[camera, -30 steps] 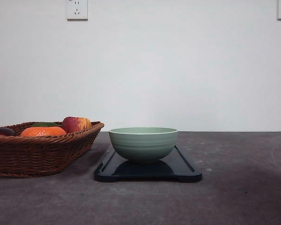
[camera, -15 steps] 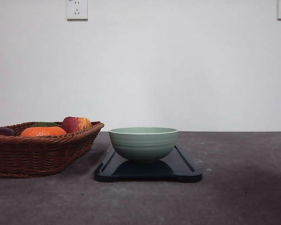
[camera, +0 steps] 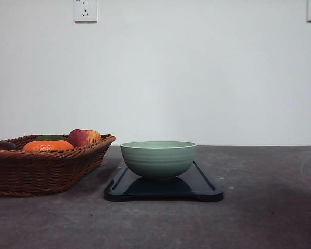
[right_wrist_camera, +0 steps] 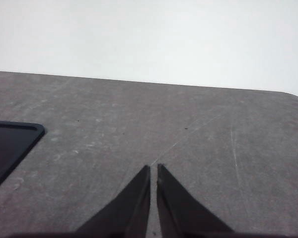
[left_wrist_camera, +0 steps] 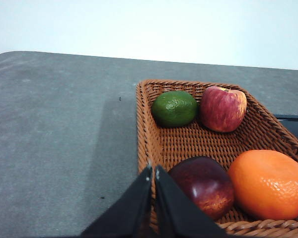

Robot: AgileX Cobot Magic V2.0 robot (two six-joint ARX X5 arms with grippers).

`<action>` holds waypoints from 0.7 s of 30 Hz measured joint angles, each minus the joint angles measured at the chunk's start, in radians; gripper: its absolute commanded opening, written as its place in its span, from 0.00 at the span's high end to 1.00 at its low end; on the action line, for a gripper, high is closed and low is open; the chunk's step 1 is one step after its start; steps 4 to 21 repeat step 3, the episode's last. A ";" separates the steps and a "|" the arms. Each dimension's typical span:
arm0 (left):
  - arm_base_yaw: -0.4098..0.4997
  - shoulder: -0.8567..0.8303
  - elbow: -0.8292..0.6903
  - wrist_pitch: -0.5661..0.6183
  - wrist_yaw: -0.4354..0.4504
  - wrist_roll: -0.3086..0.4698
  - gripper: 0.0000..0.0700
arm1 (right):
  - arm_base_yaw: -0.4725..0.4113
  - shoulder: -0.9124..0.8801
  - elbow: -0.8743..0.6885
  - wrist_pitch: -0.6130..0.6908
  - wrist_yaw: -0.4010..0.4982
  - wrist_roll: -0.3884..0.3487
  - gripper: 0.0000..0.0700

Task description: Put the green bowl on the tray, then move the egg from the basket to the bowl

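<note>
Nothing moved since the earlier frames; left: basket [camera: 46,166] on the surface [camera: 269,207], holding lime [left_wrist_camera: 174,108], apple [left_wrist_camera: 222,108], orange [left_wrist_camera: 268,183]; left gripper [left_wrist_camera: 153,171] over its rim, jaws closed, empty; centre: bowl [camera: 158,158] on tray [camera: 205,189]; right gripper [right_wrist_camera: 153,171] closed, empty, above bare surface.

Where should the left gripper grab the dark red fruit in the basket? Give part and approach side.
Grip the dark red fruit across its rounded middle, coming from above: the basket wall and the orange crowd its sides, leaving the top free. The left gripper, shut now, must open first.
</note>
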 measured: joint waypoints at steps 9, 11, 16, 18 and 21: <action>0.000 0.000 0.000 0.000 0.000 0.000 1.00 | 0.000 0.000 0.000 0.000 0.000 0.000 0.98; 0.000 0.000 0.000 0.000 0.000 0.000 1.00 | 0.000 0.000 0.000 0.000 0.000 0.000 0.98; 0.000 0.000 0.000 0.000 0.000 0.000 1.00 | 0.000 0.000 0.000 0.000 0.000 0.000 0.98; 0.000 0.000 0.000 0.000 0.000 0.000 1.00 | 0.000 0.000 0.000 0.000 0.000 0.000 0.98; 0.000 0.000 0.000 0.000 0.000 0.000 1.00 | 0.000 0.000 0.000 0.000 0.000 0.000 0.98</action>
